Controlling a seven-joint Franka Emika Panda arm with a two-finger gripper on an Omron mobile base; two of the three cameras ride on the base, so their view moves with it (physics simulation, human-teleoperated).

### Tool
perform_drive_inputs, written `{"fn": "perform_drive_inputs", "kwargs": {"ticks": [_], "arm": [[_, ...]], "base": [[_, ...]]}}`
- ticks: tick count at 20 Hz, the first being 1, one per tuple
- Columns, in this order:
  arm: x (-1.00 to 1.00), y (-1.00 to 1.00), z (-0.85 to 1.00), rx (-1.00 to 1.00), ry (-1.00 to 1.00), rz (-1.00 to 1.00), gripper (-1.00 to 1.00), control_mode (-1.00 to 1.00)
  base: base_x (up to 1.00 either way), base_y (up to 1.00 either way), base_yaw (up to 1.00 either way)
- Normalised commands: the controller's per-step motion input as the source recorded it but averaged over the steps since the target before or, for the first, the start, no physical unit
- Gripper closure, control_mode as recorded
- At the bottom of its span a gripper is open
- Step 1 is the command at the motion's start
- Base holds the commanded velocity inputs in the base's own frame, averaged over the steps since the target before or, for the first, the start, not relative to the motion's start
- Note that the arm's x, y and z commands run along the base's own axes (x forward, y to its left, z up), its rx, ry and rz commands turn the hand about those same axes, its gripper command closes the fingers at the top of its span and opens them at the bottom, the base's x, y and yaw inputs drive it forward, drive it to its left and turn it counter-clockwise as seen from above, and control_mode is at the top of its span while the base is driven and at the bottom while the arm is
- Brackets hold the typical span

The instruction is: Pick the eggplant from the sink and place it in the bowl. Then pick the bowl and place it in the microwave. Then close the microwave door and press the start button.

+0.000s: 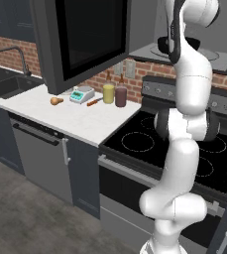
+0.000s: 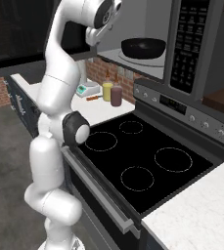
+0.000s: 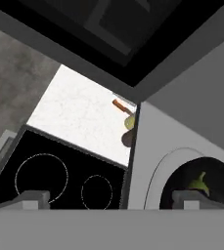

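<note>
The black bowl (image 2: 143, 48) sits on the round glass plate inside the open microwave (image 2: 184, 44), above the stove. In the hand view the bowl (image 3: 216, 171) lies at the lower right with the eggplant (image 3: 199, 183) in it, green stem showing. My gripper (image 3: 111, 200) is open with nothing between its fingertips (image 3: 33, 197). It hangs at the microwave's mouth (image 2: 91, 36), just left of the bowl and apart from it. The microwave door (image 1: 85, 34) stands swung wide open to the left. The black sink (image 1: 6, 82) is at the far left.
A black stove top (image 2: 138, 156) with ring burners lies under the microwave. On the white counter (image 1: 70, 116) stand a small scale (image 1: 82, 94), a yellow bottle (image 1: 108, 93), a brown bottle (image 1: 121, 95) and an orange-handled item (image 1: 94, 101). A brick wall runs behind.
</note>
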Motion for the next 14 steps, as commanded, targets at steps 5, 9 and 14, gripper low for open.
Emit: {"fn": "perform_drive_inputs", "kwargs": {"ticks": [5,9,14], "arm": [[-1.0,0.5,-1.0,-0.03,-0.12,0.05,-1.0,-1.0],[-1.0,0.41,-1.0,0.0,-0.02,0.05,-1.0,-1.0],[-1.0,0.39,-0.89,0.0,-0.16,0.05,-1.0,-1.0]], "base": [[0.0,0.0,0.0],[0.0,0.0,0.0],[0.0,0.0,0.0]]}}
